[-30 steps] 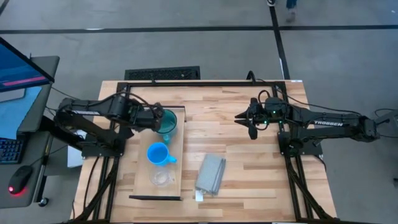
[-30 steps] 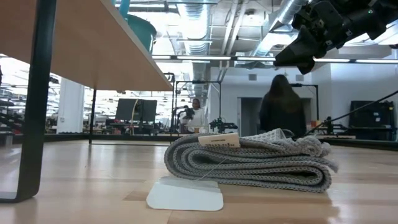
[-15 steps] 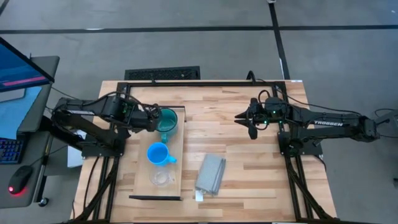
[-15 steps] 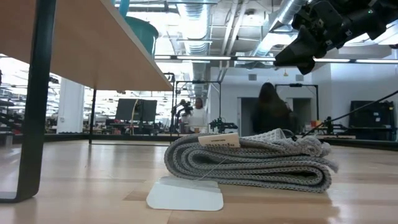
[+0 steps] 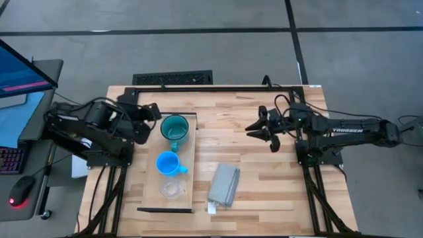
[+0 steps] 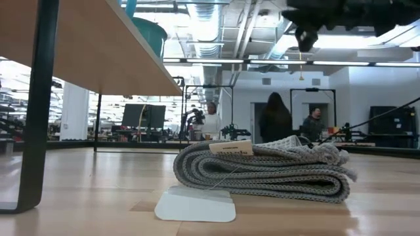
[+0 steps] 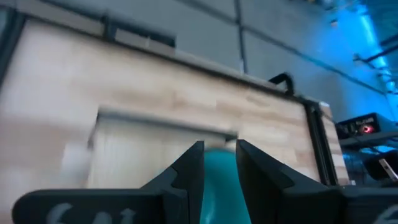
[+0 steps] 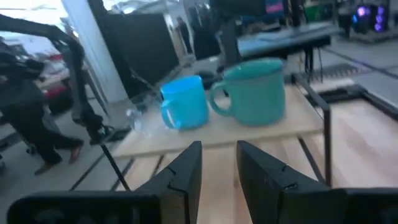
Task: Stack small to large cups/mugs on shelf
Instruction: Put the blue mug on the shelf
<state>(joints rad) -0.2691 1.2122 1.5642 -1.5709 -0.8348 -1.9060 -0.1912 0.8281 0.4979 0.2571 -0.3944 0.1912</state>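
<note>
Spanning most of the high view, the slatted light-wood tabletop (image 5: 264,192) carries everything else. On its left part lies the long rectangular pale wood shelf board with dark short ends (image 5: 190,173), raised on dark legs, as the low view shows from beneath (image 6: 98,52).

The two dark arms come in from either side. The left gripper (image 5: 153,114) sits just off the shelf's left edge, close beside the teal mug but apart from it; in its wrist view its two dark fingers (image 7: 191,167) stand a narrow gap apart with nothing between them, the teal rim showing beyond. The right gripper (image 5: 262,129) hangs above the bare middle of the table, well apart from the shelf, its fingers (image 8: 185,168) parted a little and empty.

A folded grey knitted cloth (image 5: 224,184) lies on the table just right of the shelf, with a white tag (image 6: 195,204) at its near end.

On the shelf, three vessels stand upright in a row: the larger teal handled mug (image 5: 175,128) at the far end, the medium bright blue handled mug (image 5: 168,163) in the middle, and the small clear transparent cup (image 5: 170,188) nearest the front.
</note>
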